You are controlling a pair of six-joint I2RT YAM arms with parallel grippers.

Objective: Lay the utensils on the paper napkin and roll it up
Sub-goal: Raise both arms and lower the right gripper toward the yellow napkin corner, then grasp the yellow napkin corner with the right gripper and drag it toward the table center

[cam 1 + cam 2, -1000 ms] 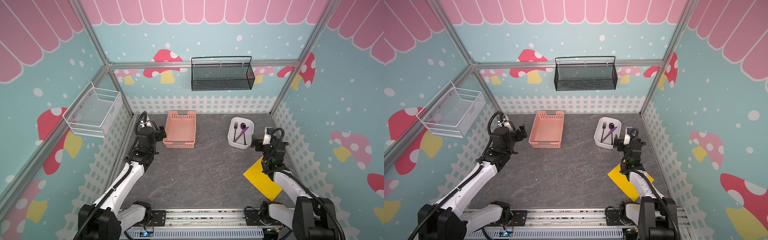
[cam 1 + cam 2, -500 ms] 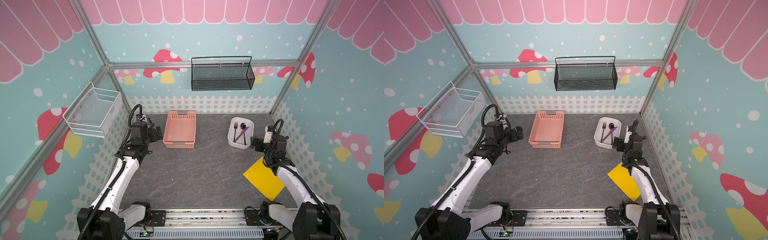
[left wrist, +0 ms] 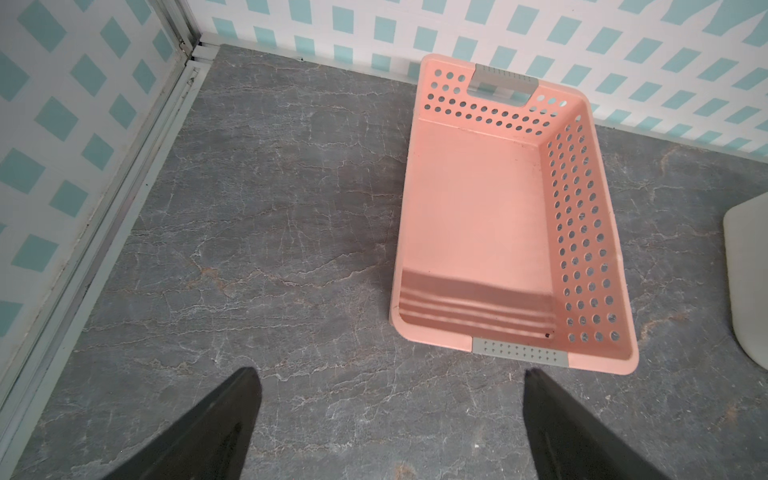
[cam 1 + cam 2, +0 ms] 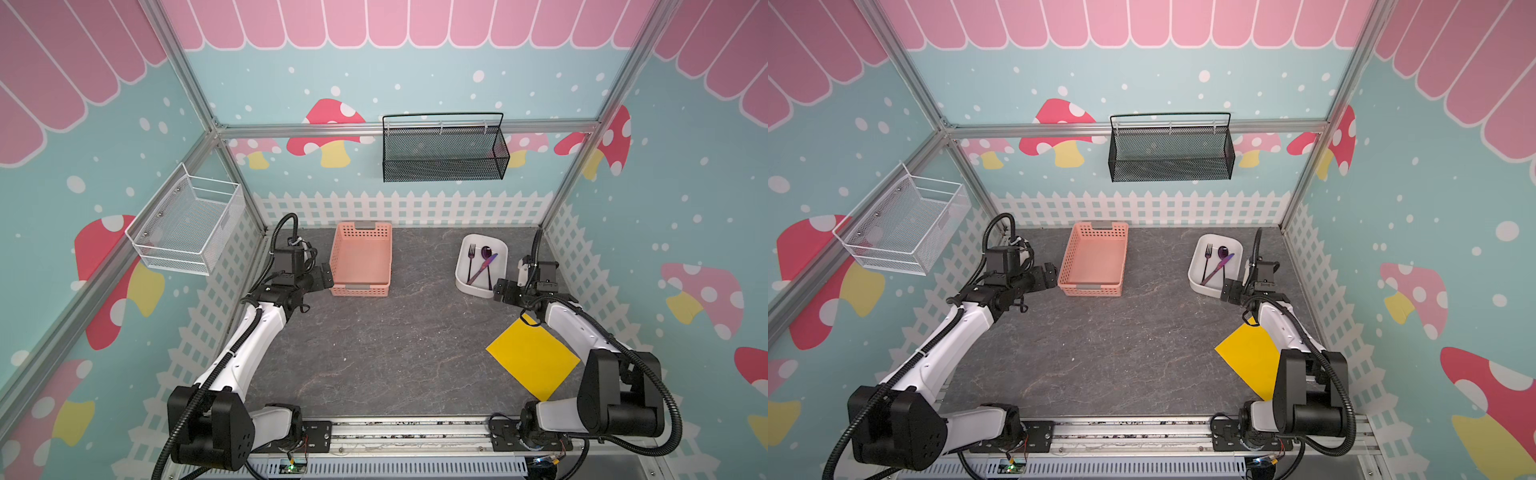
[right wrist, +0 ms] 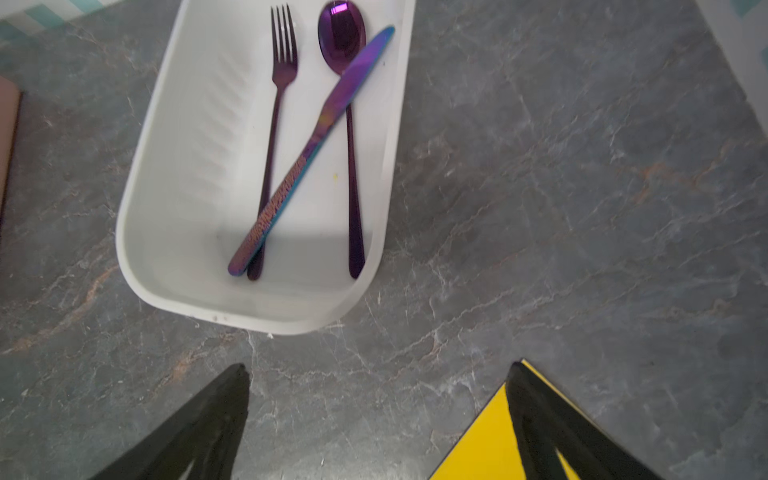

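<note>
A: When this moment is held against the one a second before, what is found changed?

B: Both arms are seen lowered and stretched out further, so more of the paper napkin point(image 4: 532, 357) is uncovered. The left end effector point(image 4: 322, 277) is kept just beside the near left corner of the pink basket point(image 4: 337, 266). The right end effector point(image 4: 502, 291) is kept by the near right corner of the white tray point(image 4: 459, 272). Tray, basket and utensils have not been moved.

A: How are the end effectors held?

B: Both are spread wide and nothing is gripped. Bare worktop point(image 4: 374, 353) is seen in each gap in the wrist views.

A: Where are the task's things?

B: The fork point(image 5: 276, 124) and spoon point(image 5: 351, 145) are laid side by side along the tray. The knife point(image 5: 316, 141) is crossed slantwise over both. The napkin is laid flat at the near right, turned like a diamond, apart from the tray.

A: And the materials?

B: The utensils are slim, glossy and purple-iridescent, and the knife handle is hammered. The tray is smooth, oblong and round-cornered. The napkin is thin, plain and yellow. The basket walls are pierced with round holes, and the worktop is grey and veined like stone.
</note>
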